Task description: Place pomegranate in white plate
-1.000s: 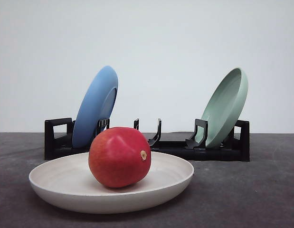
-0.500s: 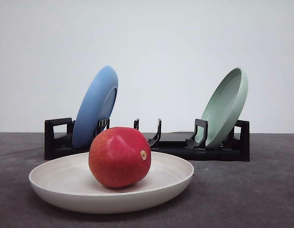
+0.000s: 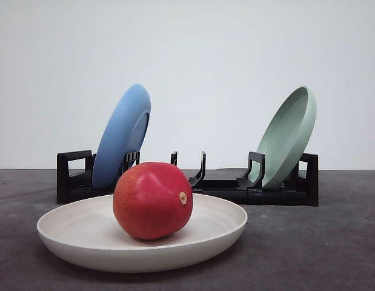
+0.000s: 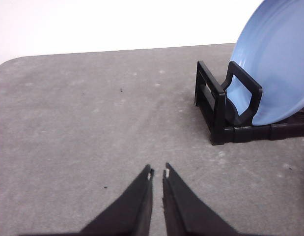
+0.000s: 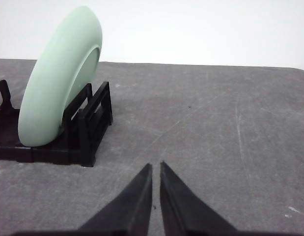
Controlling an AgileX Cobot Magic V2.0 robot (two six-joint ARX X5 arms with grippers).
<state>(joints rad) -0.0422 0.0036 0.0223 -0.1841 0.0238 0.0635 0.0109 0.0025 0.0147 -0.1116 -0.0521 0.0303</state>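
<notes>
Pomegranate (image 3: 152, 200) sits inside the white plate (image 3: 66, 227), nearest the front camera, resting on the plate's shallow floor a little toward three o'clock of its middle. Its small tan stem spot faces three o'clock. The fruit is red with paler orange-red patches along its top. The plate lies flat on the grey table (image 3: 320, 248), its raised rim running all the way round the fruit, and nothing touches either of them.

Behind the plate, toward twelve o'clock, stands a black rack (image 3: 223, 191) stretched across the table. A blue plate (image 3: 120, 136) leans in its slot at the eleven o'clock end, tilted with its top toward three o'clock. A pale green plate (image 3: 289, 136) leans in the slot at the one o'clock end, tilted the same way. The middle slots between them hold nothing. A plain white wall rises beyond the table edge.

From the left wrist camera, the left gripper (image 4: 158, 172) hangs above bare table, its two dark fingers drawn almost together with only a thin slit between the tips, grasping nothing; the blue plate's end of the rack stands well apart from it. From the right wrist camera, the right gripper (image 5: 156, 165) is likewise nearly closed and empty over bare table, with the green plate and its rack end off to one side.
</notes>
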